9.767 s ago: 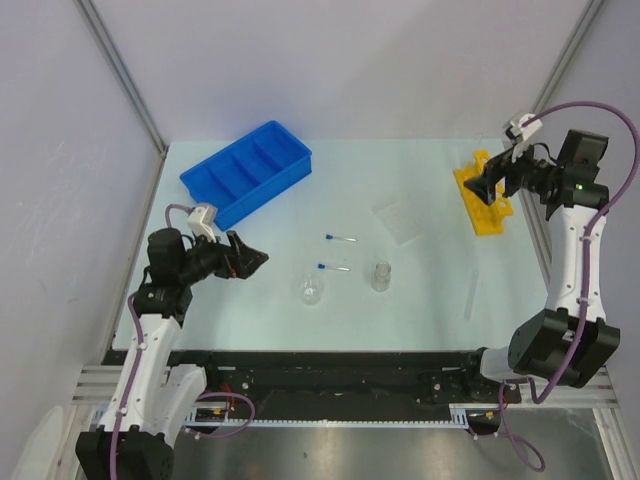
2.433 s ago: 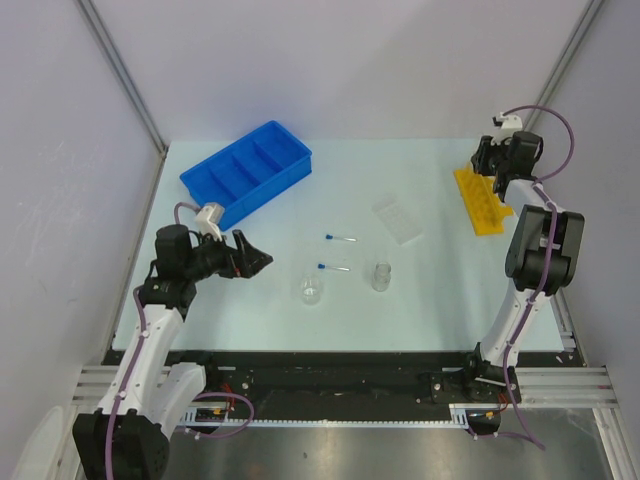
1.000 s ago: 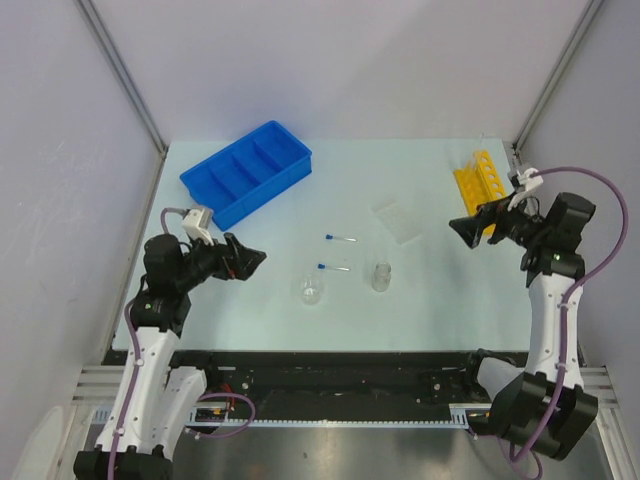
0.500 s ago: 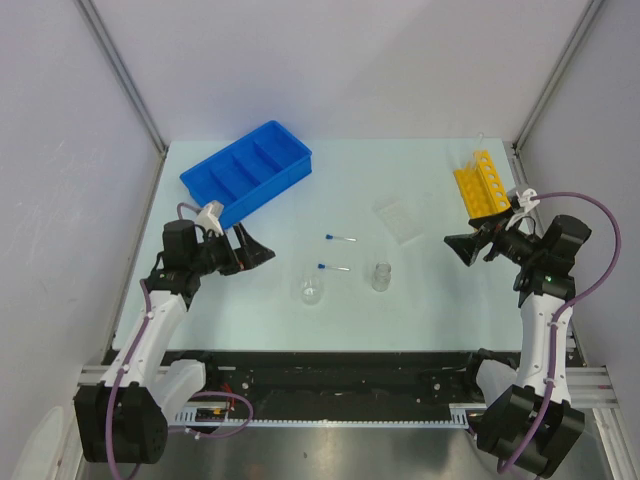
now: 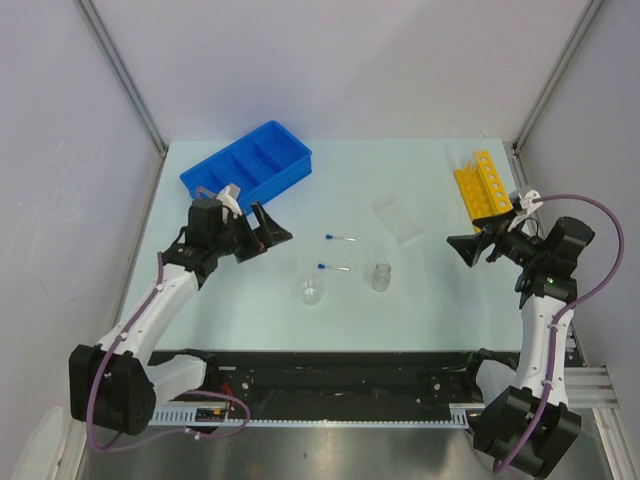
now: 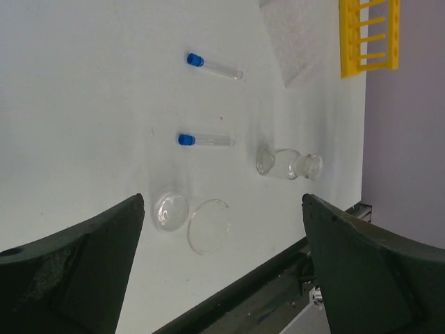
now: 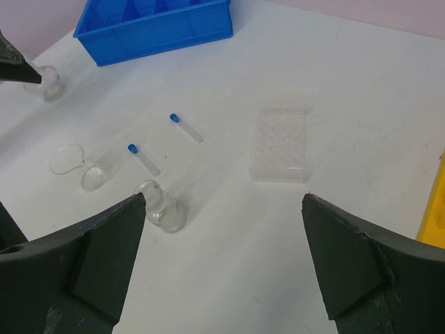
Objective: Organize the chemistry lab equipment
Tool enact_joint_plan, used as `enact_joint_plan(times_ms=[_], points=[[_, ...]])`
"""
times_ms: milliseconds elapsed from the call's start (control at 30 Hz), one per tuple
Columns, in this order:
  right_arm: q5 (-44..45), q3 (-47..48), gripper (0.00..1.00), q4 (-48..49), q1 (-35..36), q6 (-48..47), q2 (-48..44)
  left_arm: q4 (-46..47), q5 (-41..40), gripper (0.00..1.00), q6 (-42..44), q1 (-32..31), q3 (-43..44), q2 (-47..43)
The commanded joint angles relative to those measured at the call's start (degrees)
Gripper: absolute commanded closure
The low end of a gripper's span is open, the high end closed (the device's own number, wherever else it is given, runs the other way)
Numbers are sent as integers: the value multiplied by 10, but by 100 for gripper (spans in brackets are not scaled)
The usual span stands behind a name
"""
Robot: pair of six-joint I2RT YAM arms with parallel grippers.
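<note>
Two thin blue-capped tubes (image 5: 340, 238) (image 5: 333, 267) lie at mid-table. A clear beaker (image 5: 312, 291) and a glass vial (image 5: 381, 276) stand just in front of them. A clear rectangular plate (image 5: 397, 221) lies to the right. The blue divided tray (image 5: 247, 170) is at the back left and the yellow rack (image 5: 482, 186) at the back right, with a thin clear tube (image 5: 477, 143) standing at its far end. My left gripper (image 5: 275, 228) is open and empty beside the tray. My right gripper (image 5: 465, 247) is open and empty, right of the plate.
In the left wrist view the beaker (image 6: 191, 219), vial (image 6: 288, 164) and tubes (image 6: 205, 140) lie ahead of the open jaws. In the right wrist view the plate (image 7: 280, 141) and vial (image 7: 161, 207) lie ahead. The table's black front rail (image 5: 330, 365) is near.
My left gripper has moved up and right a short way, from just in front of the tray's near corner. My right gripper came away from the rack earlier and now barely moves.
</note>
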Motion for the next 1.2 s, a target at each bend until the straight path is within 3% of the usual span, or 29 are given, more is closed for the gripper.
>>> enact_joint_plan(times_ms=[0,100,300,400,600,667,767,833,1033,1100,1167], points=[[2,5,0,-3,-4,-22,-3,-6,-86,0,-39,-42,50,28],[6,5,0,-5,-5,-27,-2,-13,-105,0,-11,-69,84,73],[11,4,0,-9,-7,-33,8,-42,-34,0,119,-105,182,216],[15,4,0,-13,-7,-37,12,-71,-41,0,155,-130,244,286],[13,5,0,-12,-5,-35,16,-165,-123,0,211,-176,397,421],[13,4,0,-12,-5,-38,15,-223,-186,1,277,-188,461,468],[17,4,0,-13,-6,-40,9,-249,-291,2,389,-216,489,500],[17,5,0,-12,-9,-40,7,-248,-307,4,469,-227,489,505],[14,4,0,-13,-10,-39,6,-226,-225,21,629,-228,492,521],[15,4,0,-13,-10,-40,5,-232,-183,31,657,-227,501,532],[14,4,0,-14,-11,-40,5,-234,-168,34,685,-227,508,548]])
